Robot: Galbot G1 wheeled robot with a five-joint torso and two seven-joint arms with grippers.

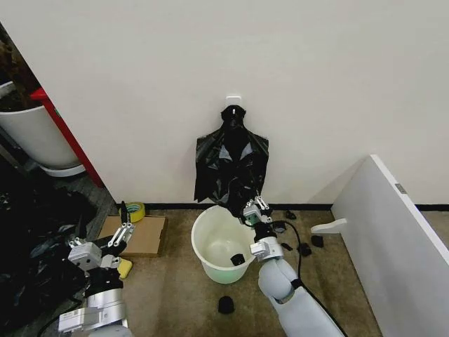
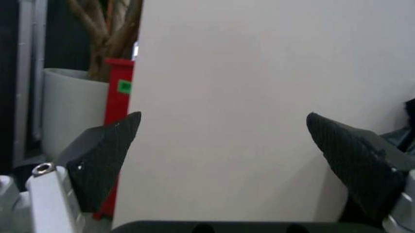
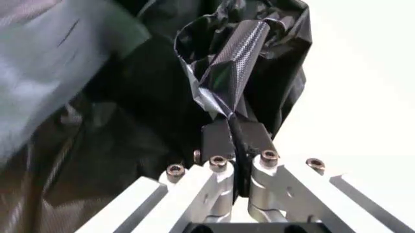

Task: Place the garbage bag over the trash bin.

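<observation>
The garbage bag [image 1: 231, 165], glossy crinkled black plastic, hangs against the wall from a white hook [image 1: 233, 100]. Right below it stands the white trash bin [image 1: 198, 232], upright with its mouth open. My right gripper [image 1: 252, 209] is above the bin's far right rim, shut on the bag's lower edge. The right wrist view shows its fingers [image 3: 250, 36] pinched on a fold of the garbage bag [image 3: 97, 121]. My left gripper [image 1: 125, 228] is held low at the left, open; in the left wrist view the left gripper [image 2: 224, 145] faces the bare wall with nothing between its fingers.
A flat cardboard piece [image 1: 140, 235] and a yellow tape roll [image 1: 135, 210] lie left of the bin. A white planter [image 1: 35, 137], a red post [image 1: 66, 133] and heaped black sheeting [image 1: 35, 239] fill the left. A white panel [image 1: 400, 239] leans at the right. Small black parts [image 1: 226, 304] dot the floor.
</observation>
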